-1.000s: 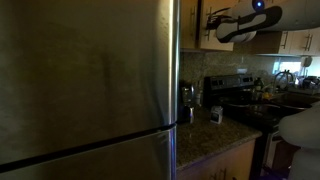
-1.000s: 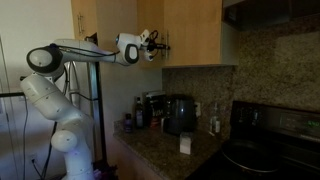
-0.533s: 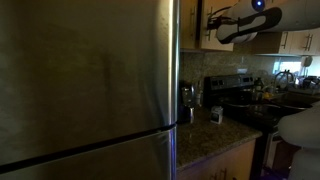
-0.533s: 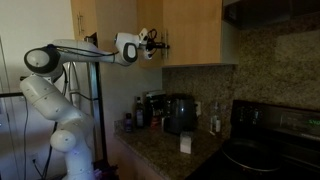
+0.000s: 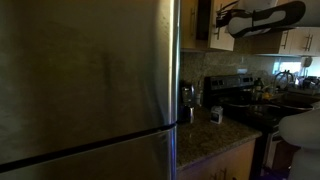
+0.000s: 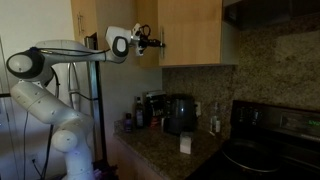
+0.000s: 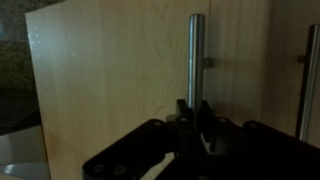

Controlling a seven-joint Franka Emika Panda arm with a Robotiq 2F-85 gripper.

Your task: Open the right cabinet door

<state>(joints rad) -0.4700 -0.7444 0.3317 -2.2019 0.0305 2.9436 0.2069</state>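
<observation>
The right cabinet door (image 7: 110,80) is a light-tan flat panel that fills the wrist view; it also shows in an exterior view (image 6: 195,30). Its slim metal bar handle (image 7: 196,50) runs vertically near one edge. My gripper (image 7: 195,108) has its two fingers shut around the lower visible part of this bar. In both exterior views the gripper (image 6: 152,42) (image 5: 222,18) is held high at cabinet level, at the door's handle edge. The door appears pulled slightly out from the cabinet face.
A large stainless-steel fridge (image 5: 80,90) fills the near side. The neighbouring door's handle (image 7: 305,80) is close beside mine. Below are a granite counter (image 6: 165,152) with a coffee maker (image 6: 178,113), small items and a black stove (image 6: 262,140).
The gripper has moved back from the cabinet with the handle still in it, and the arm has swung level. The door's handle edge seems to have come out a little.
</observation>
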